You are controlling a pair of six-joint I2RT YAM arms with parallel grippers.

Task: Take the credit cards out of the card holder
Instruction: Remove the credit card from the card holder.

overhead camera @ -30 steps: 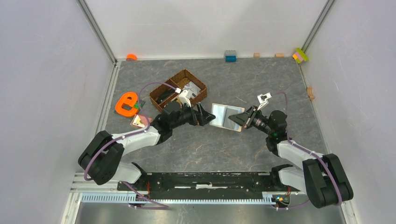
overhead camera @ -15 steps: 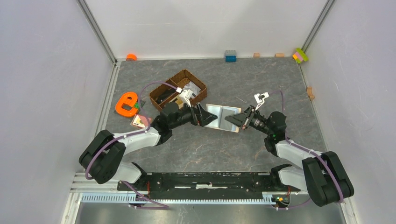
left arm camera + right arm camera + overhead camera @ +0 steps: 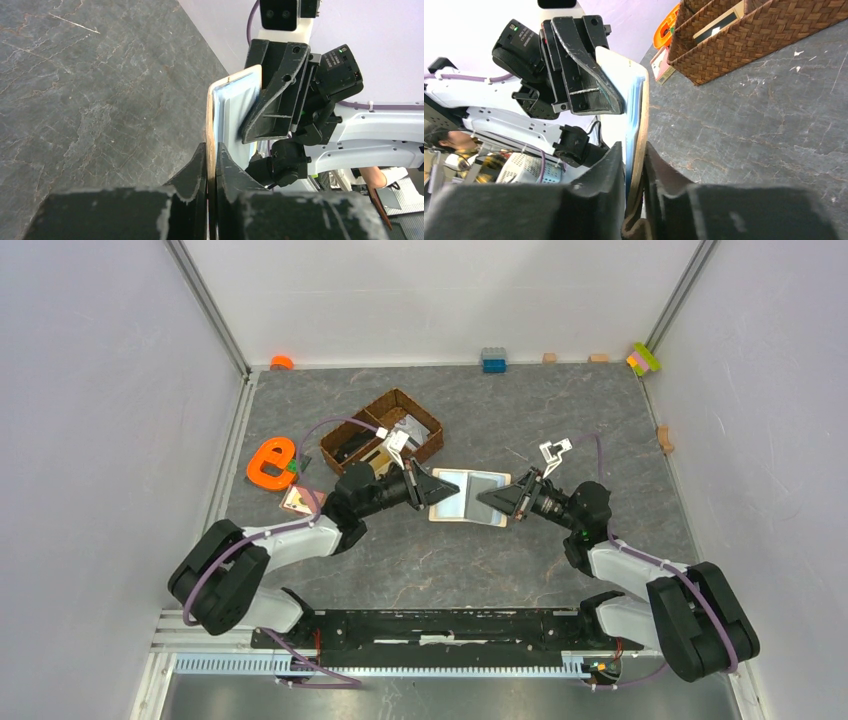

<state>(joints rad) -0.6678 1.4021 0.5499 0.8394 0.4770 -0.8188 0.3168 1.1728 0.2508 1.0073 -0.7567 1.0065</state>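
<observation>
With the left claw and right claw each clamped on opposite edges of the open card holder, hold it flat and release only one claw when regripping.

My basket sits on a dark grey table veined like marble, under soft, even light. Beyond the basket rises a pale, bare back wall. Matching side walls close in to the left and right of it, joined by metal corner posts. Behind the basket, along the foot of the back wall, lie small toy blocks. On my side of the basket, a black rail runs along the table's edge.
</observation>
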